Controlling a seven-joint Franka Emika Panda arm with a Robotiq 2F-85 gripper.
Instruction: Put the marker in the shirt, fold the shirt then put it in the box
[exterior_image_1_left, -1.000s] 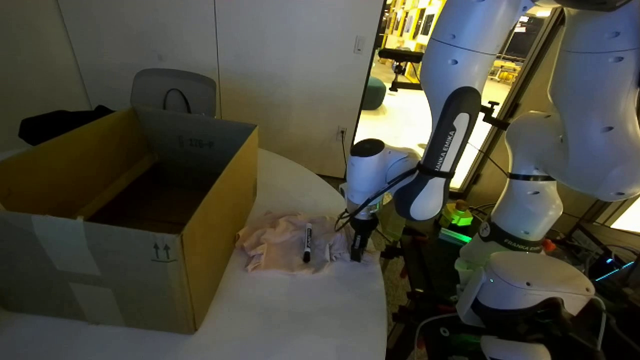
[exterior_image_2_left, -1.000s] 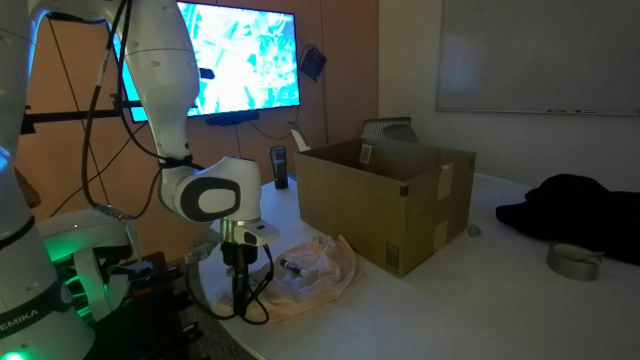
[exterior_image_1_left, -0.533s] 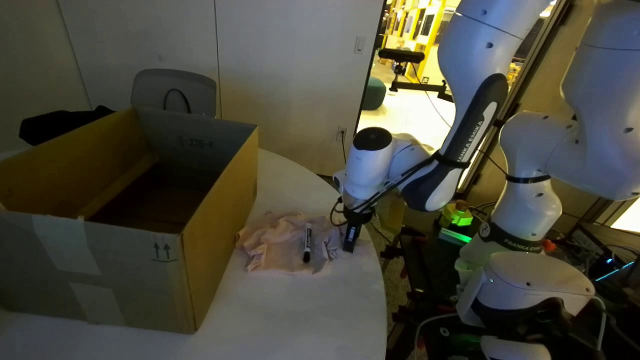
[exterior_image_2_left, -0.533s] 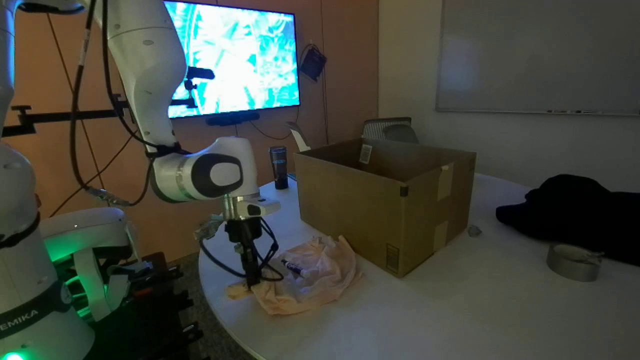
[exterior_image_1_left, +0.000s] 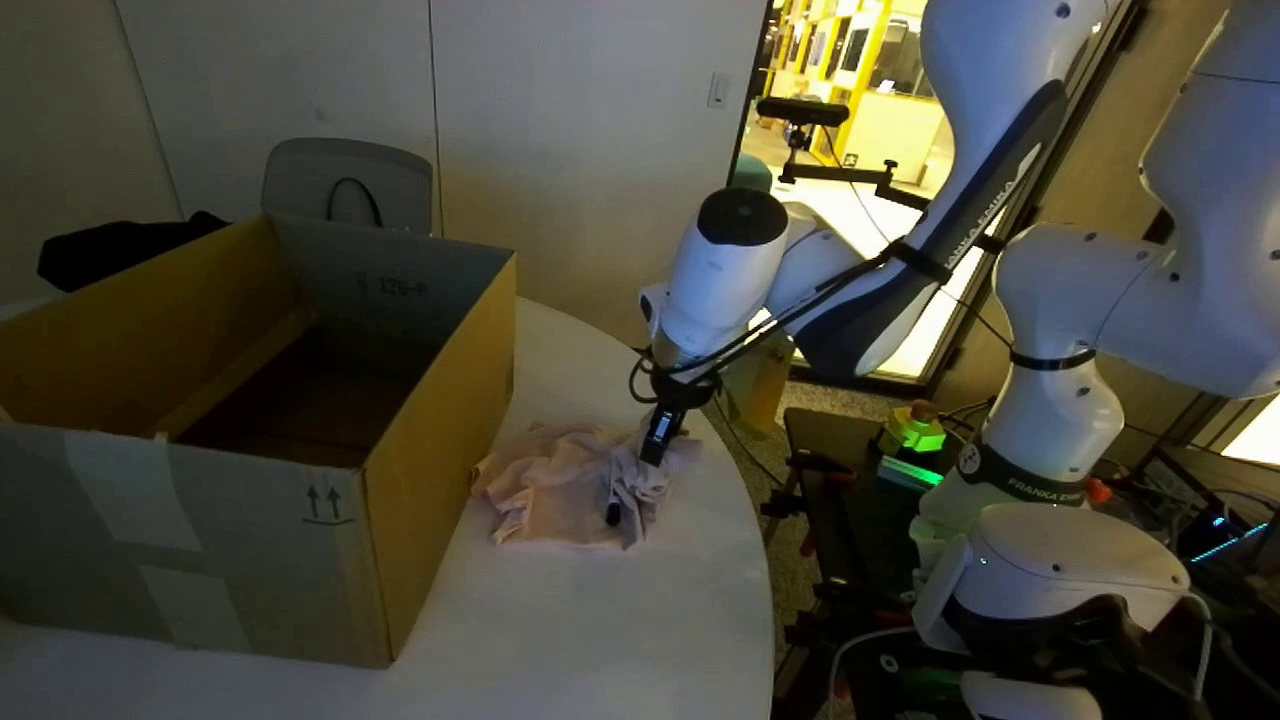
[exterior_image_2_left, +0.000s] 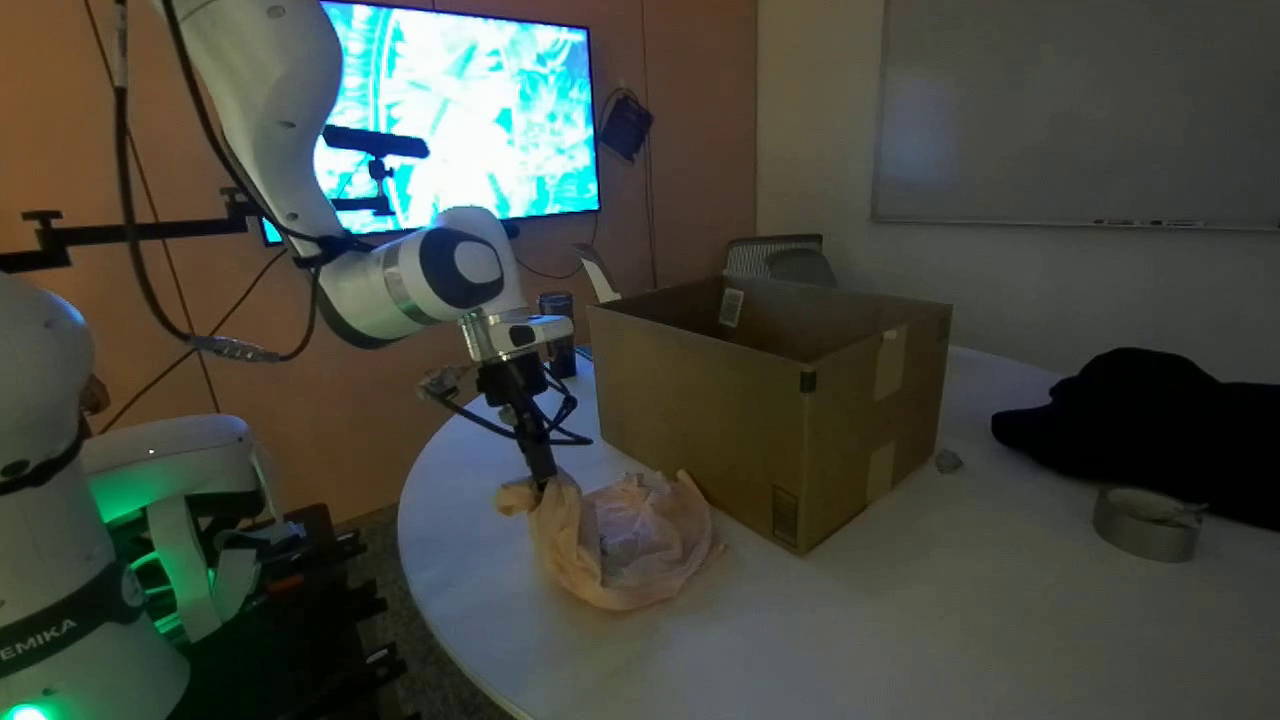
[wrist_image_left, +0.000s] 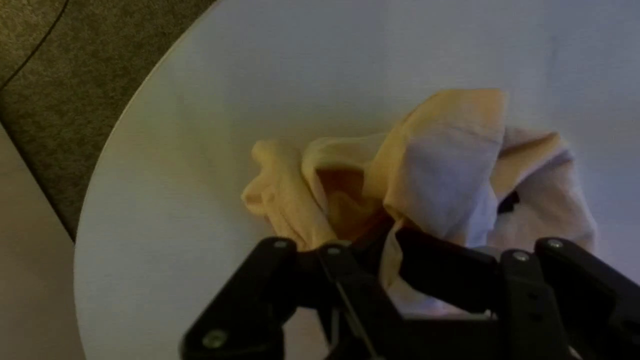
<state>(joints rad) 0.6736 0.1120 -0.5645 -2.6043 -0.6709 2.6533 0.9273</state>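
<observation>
My gripper is shut on the robot-side edge of the pink shirt and holds that part raised above the table. In the wrist view a strip of shirt passes between the fingers, and cloth bunches in front of them. The rest of the shirt lies crumpled beside the box. Of the marker, only the black end shows in an exterior view, poking out under a fold; a dark bit of the marker also shows in the wrist view. The open-topped cardboard box stands close to the shirt.
The round white table's edge curves near the gripper. A black cloth, a tape roll and a small grey lump lie past the box. A dark tumbler stands behind the arm.
The gripper has risen and moved toward the box, pulling the shirt's edge up and over. The marker lay in plain sight on the shirt before; now cloth covers most of it.
</observation>
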